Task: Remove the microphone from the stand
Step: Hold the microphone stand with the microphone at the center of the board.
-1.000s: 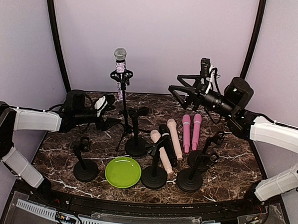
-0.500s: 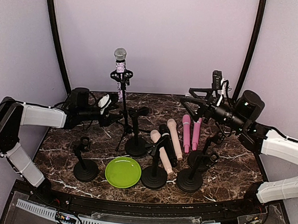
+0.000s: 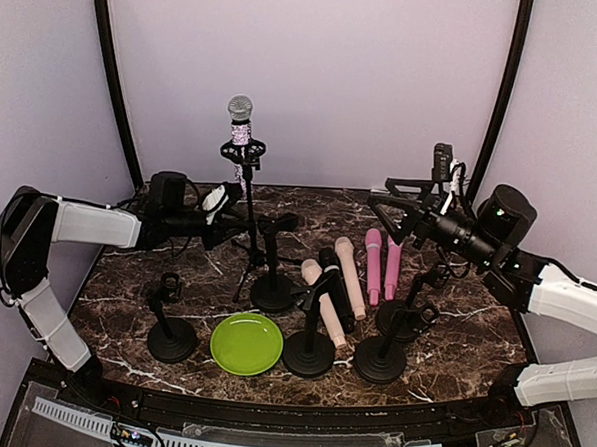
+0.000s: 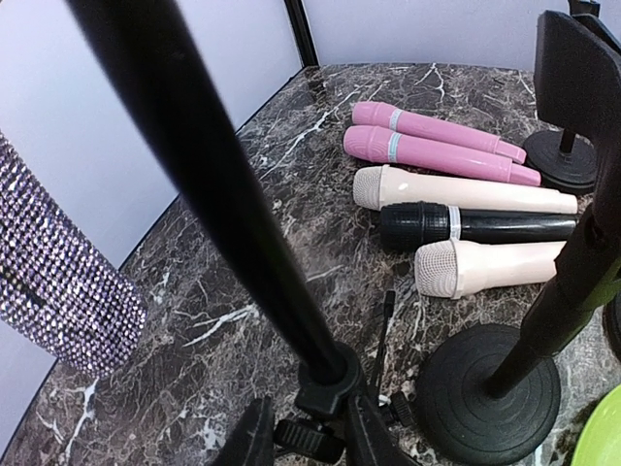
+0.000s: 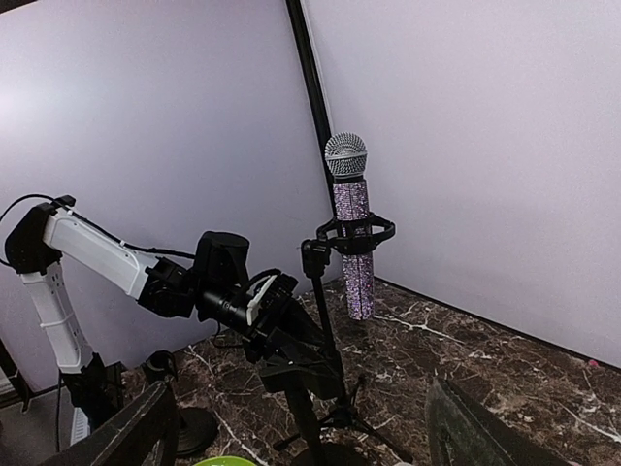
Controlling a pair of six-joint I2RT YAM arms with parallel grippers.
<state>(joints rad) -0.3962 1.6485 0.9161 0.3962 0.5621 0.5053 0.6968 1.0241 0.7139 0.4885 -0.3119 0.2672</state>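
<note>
Table: dark marble top [image 3: 473, 338] with white veins, crowded with stands and microphones.
Green plate: round and lime [image 3: 246, 343], at the near edge between two black round bases.
Short stands: five black desk stands [image 3: 173, 332] with round bases, spread across the near half. None of their clips holds a microphone.
Loose microphones: five [image 3: 351, 276] lie side by side on the marble right of centre, two peach, one black and two pink. Their heads point toward the rear of the table.
Right gripper: it hangs in the air [image 3: 380, 191] above the right rear of the table. Its jaws are spread wide with nothing between them, and they face left toward the tall stand.
Left gripper: it reaches in from the left [image 4: 309, 417] at the lower part of the tall stand's pole. The fingers [image 4: 254, 437] sit close on either side of the pole's collar. Whether they press on it cannot be told.
Tall stand: a thin black tripod stand [image 3: 249, 181], upright at the rear left of centre.
Clip: a black ring [image 3: 242, 150] at the top of the pole.
Microphone: glittery purple body and silver mesh head [image 3: 241, 130]. It stands upright in the clip, head up, and its lower end hangs below the ring.
</note>
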